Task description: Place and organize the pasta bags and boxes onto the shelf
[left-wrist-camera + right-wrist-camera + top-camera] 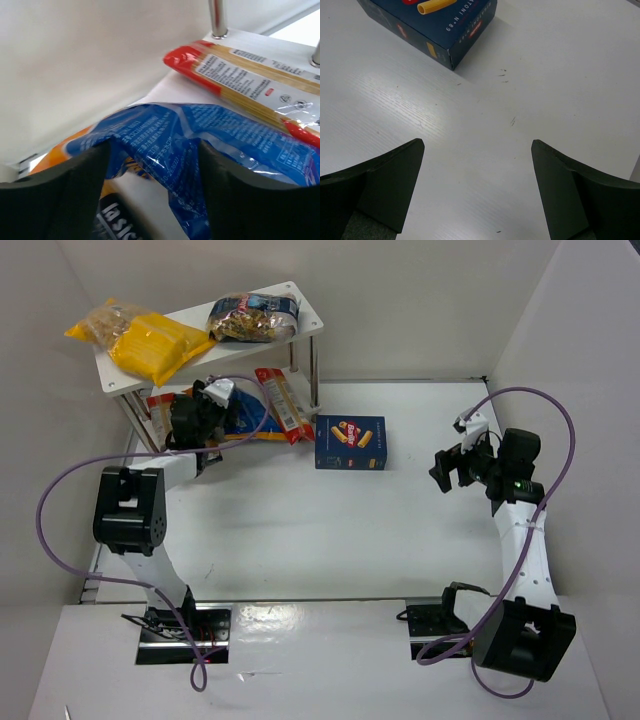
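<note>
Now the left pincer is spread at the shelf, and the right pincer is wide over the desk.
Between the left fingers, which stand apart, lies the crinkly blue bag at the lower tier, touching a red-edged spaghetti pack just beside it. On the top tier sit a yellow pack, a clear pack and a dark bag. The blue box lies flat on the desk near the shelf, ahead of the right pincer and apart from it; that pincer holds nothing.
</note>
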Controlling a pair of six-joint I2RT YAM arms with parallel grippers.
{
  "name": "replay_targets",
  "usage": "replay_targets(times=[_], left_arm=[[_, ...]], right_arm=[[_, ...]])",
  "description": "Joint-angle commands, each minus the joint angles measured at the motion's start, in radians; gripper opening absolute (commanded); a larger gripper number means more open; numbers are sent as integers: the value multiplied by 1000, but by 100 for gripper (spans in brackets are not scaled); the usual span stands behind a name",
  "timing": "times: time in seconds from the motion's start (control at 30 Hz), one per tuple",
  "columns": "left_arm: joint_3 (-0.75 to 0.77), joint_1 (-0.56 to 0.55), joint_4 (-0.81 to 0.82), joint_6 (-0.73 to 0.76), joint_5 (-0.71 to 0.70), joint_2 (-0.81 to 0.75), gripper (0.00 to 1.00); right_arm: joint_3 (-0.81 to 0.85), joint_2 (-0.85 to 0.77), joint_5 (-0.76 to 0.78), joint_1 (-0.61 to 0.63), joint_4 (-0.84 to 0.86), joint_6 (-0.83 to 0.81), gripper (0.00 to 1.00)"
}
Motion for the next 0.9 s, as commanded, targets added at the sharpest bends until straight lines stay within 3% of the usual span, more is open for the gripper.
replay_targets(times=[0.0,0.5,0.7,0.87], left_arm=[[-7,24,119,40,-14,-81,79],[-129,45,-61,28,-5,-312,91],[-180,36,-317,22,62,-443,95],[-120,15,-740,133,195,-513,96]], right_arm=[[-3,-8,-31,-9,5,-17,96],[6,-60,-80,-9,-4,-8,96],[6,-91,-89,-9,-4,1,96],[15,-109,-109,-9,-4,12,96]])
